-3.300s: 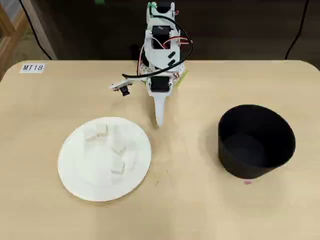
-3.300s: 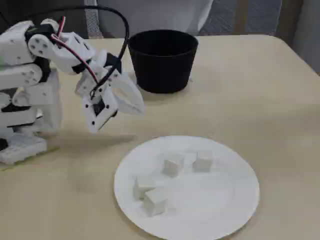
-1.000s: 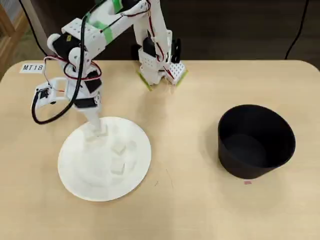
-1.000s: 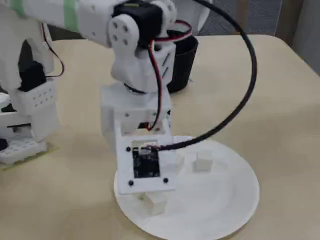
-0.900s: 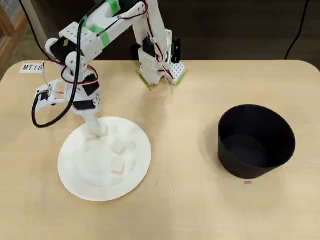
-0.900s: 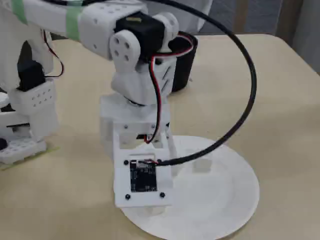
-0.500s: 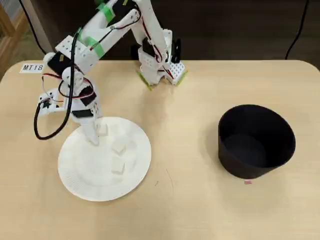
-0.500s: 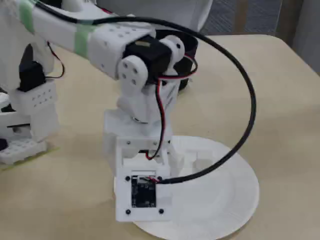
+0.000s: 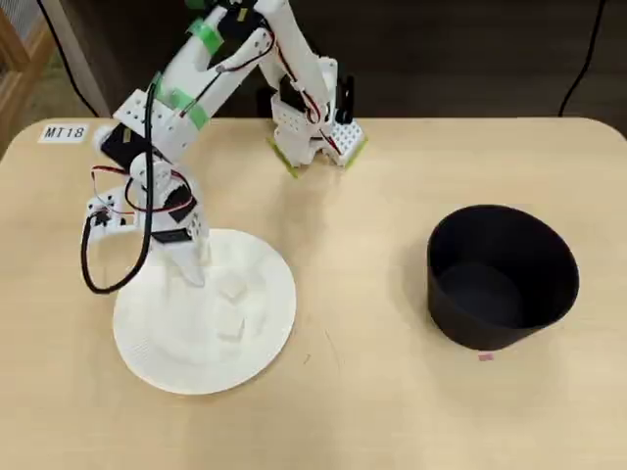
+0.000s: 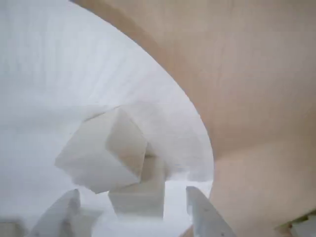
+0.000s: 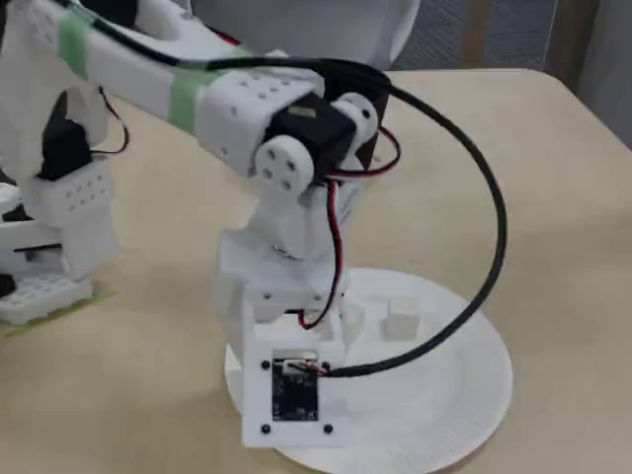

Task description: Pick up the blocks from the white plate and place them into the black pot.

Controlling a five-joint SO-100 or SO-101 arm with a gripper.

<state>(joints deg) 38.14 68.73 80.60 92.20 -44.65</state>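
The white plate (image 9: 157,343) lies on the left of the table in the overhead view. Four pale blocks sit on it, two (image 9: 232,286) nearer the gripper and two (image 9: 230,324) just beyond. My gripper (image 9: 193,262) hangs over the plate's far left side, open and empty. In the wrist view its fingers (image 10: 205,215) stand wide apart around one nearer block (image 10: 139,197), with the other block (image 10: 101,153) tilted just past it, on the plate (image 10: 59,64). The black pot (image 9: 502,277) stands open-topped at the right. In the fixed view two blocks (image 11: 400,318) (image 11: 349,322) show on the plate (image 11: 454,395); the wrist hides the fingers.
The arm's base (image 9: 315,132) is clamped at the table's far edge. A label reading MT18 (image 9: 64,131) is stuck at the far left corner. A small pink mark (image 9: 485,357) lies in front of the pot. Bare tabletop (image 9: 362,294) separates plate and pot.
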